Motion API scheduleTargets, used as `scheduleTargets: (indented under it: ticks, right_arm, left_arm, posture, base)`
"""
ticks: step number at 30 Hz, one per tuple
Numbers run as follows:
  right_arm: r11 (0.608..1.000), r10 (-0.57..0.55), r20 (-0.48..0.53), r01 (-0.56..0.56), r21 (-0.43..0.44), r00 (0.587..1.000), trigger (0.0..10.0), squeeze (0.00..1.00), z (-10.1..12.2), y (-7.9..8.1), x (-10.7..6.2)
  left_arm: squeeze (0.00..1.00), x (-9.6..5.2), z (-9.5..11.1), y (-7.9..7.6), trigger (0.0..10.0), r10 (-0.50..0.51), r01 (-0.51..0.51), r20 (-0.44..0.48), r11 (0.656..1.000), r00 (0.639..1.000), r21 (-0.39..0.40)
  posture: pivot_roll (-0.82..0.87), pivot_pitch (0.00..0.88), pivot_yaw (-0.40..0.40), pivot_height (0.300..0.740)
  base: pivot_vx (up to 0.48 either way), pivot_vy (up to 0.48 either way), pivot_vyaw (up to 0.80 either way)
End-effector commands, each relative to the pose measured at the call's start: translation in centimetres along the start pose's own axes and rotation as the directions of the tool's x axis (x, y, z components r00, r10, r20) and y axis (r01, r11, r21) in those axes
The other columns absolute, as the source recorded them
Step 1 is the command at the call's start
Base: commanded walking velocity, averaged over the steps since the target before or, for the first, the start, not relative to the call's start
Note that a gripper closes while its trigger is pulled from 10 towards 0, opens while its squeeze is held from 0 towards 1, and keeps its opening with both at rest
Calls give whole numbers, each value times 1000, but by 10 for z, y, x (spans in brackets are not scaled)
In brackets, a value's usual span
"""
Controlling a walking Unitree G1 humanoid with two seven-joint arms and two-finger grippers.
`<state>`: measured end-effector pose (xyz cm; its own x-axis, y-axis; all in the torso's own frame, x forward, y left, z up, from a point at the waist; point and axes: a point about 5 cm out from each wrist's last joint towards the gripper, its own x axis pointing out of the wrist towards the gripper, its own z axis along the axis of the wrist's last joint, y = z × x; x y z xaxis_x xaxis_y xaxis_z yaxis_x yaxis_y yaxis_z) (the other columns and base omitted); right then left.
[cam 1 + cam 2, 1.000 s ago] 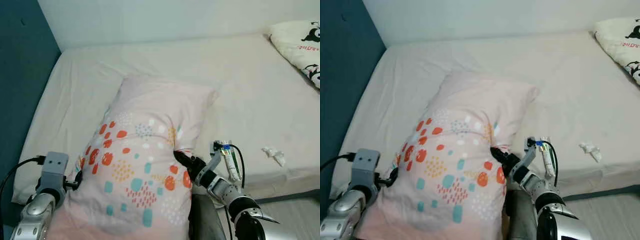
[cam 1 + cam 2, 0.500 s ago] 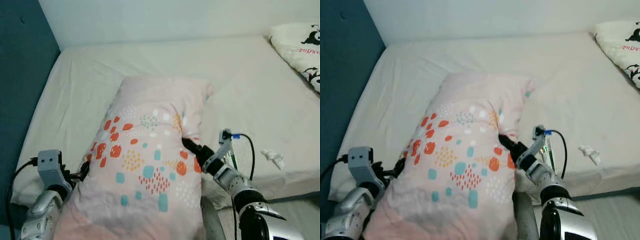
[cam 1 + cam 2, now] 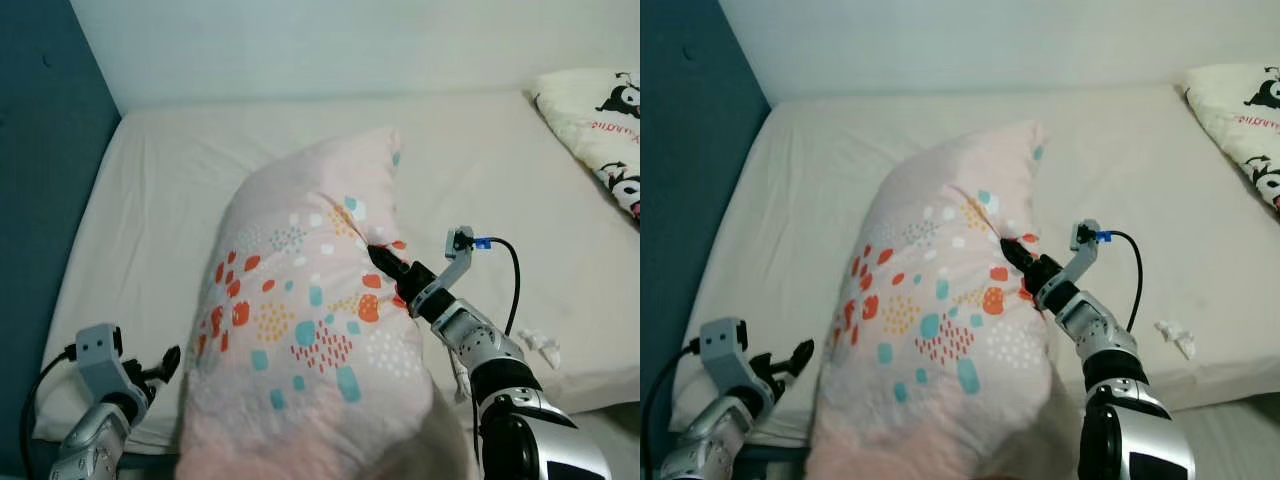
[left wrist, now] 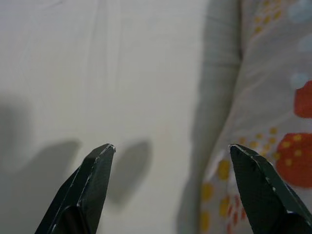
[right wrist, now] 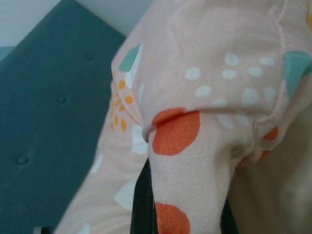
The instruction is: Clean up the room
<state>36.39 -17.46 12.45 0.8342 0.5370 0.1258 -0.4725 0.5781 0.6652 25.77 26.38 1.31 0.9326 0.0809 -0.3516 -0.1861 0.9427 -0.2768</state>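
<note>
Pink pillow (image 3: 300, 320) pinched by right hand (image 3: 383, 262) | left hand (image 4: 170, 161) spread wide, empty | no legible writing

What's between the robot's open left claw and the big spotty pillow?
Just bare white bed sheet lies between the left gripper and the pillow, as the left wrist view shows.

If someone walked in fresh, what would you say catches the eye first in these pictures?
The big pink pillow with orange and teal spots, standing up from the white bed, dominates the scene. The right gripper pinches its fabric on the robot's right side, while the left gripper hangs open just beside the pillow's other edge. A panda-print pillow lies at the bed's far right corner.
</note>
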Motion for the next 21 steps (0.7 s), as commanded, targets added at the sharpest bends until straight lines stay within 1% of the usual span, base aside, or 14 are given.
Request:
scheduleTargets:
  ticks: [1, 6, 9, 13, 14, 16, 18, 19, 20, 21]
  right_arm:
    - [997, 28, 95, -21, -70, 995, 0, 0, 22, 5, 1]
    - [997, 24, 95, -17, -71, 995, 0, 0, 21, 4, 0]
    - [997, 13, 99, -6, -76, 995, 0, 0, 20, 4, -1]
    - [997, 12, 99, -4, -77, 995, 0, 0, 20, 4, -1]
    - [997, 2, 117, 8, -82, 993, 0, 0, 23, 4, 0]
    - [997, 2, 117, 8, -82, 993, 0, 0, 23, 4, 0]
    - [996, -2, 127, 14, -87, 992, 0, 0, 25, 4, 0]
    - [996, -2, 128, 14, -88, 992, 0, 0, 25, 5, 1]
    - [996, -2, 128, 14, -88, 992, 0, 0, 25, 5, 1]
    - [996, -3, 127, 14, -89, 992, 0, 0, 24, 5, 2]
  left_arm:
    - [0, -8, -13, 14, 10000, 45, -46, -39, 999, 998, -12]
    - [0, -11, -20, 18, 10000, 58, -59, -52, 998, 997, -22]
    - [0, -14, -29, 21, 10000, 81, -80, -98, 997, 992, 14]
    - [0, -15, -30, 21, 10000, 83, -82, -103, 996, 991, 18]
    - [0, -23, -52, 22, 10000, 93, -83, -185, 995, 978, 61]
    - [0, -23, -52, 22, 10000, 93, -83, -185, 995, 978, 61]
    - [0, -33, -73, 24, 10000, 109, -89, -262, 992, 959, 90]
    - [0, -37, -80, 25, 10000, 117, -92, -289, 991, 950, 97]
    - [0, -37, -80, 25, 10000, 117, -92, -289, 991, 950, 97]
    - [0, -42, -88, 25, 10000, 126, -96, -319, 990, 939, 107]
  posture:
    - [2, 87, -16, 641]
    - [2, 83, -14, 660]
    - [3, 77, -12, 673]
    - [3, 77, -12, 678]
    - [4, 71, -5, 687]
    - [4, 71, -5, 687]
    - [6, 70, -6, 696]
    - [7, 70, -7, 701]
    - [7, 70, -7, 701]
    - [8, 68, -10, 705]
  base:
    - [-480, 0, 0]
    - [-468, 0, 0]
    - [0, 0, 0]
    - [0, 0, 0]
    - [0, 0, 0]
    - [0, 0, 0]
    - [0, 0, 0]
    - [0, 0, 0]
    - [0, 0, 0]
    - [0, 0, 0]
